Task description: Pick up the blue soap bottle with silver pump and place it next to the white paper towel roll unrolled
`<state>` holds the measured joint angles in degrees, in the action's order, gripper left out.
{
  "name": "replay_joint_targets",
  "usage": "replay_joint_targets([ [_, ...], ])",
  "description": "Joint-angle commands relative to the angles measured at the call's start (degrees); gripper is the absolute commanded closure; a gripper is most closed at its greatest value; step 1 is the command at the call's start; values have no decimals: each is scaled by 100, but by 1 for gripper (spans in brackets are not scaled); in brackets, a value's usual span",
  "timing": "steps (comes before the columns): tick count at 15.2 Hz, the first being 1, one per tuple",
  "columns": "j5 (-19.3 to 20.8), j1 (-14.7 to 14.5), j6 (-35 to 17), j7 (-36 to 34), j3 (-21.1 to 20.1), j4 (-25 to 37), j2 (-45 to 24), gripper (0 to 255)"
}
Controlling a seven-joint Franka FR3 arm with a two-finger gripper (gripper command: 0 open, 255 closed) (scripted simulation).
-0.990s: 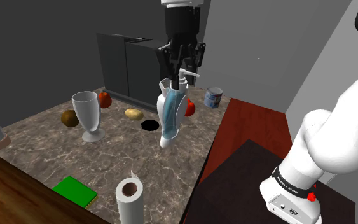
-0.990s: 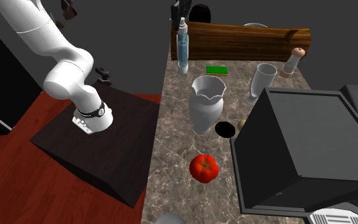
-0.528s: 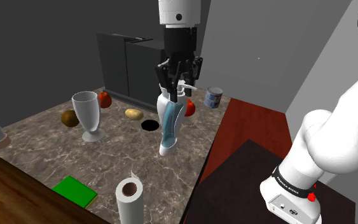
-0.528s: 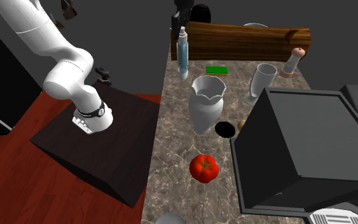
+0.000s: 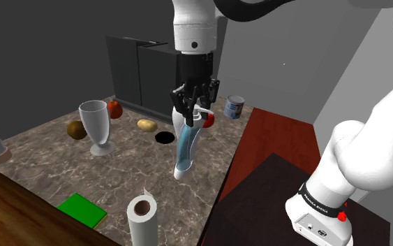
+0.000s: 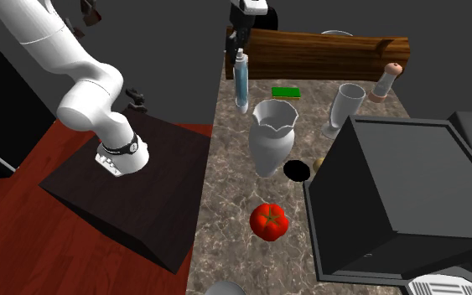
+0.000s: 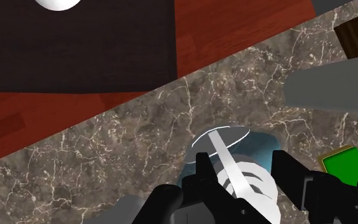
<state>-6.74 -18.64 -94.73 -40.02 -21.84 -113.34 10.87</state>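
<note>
Several things are sitting on the marbled worktop (image 5: pixel 48 161), taken here across the shoulder view from its left. A green pad (image 5: pixel 82 210) is lying flat just left of the white paper towel roll (image 5: pixel 142 218), which is standing upright at the near edge. A clear goblet (image 5: pixel 95 126) is standing beyond the roll, also to its left. Beyond the roll and slightly to its right, the blue soap bottle (image 5: pixel 184 147) is hanging tilted, apart from the roll, its base low over the worktop; whether it is touching the surface cannot be told. The claw (image 5: pixel 194 112) is clamping narrowly on the bottle's pump top, its fingers (image 7: pixel 204 175) pressing either side in the wrist view. A can (image 5: pixel 234 107) is standing far beyond the roll, rightmost.
</note>
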Motion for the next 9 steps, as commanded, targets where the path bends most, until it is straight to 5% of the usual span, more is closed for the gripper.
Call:
replay_joint_targets([
  [1,0,-5,-164,1,-11,-144,-16,255],
  [9,4,-20,-780,11,-49,-682,-98,255],
])
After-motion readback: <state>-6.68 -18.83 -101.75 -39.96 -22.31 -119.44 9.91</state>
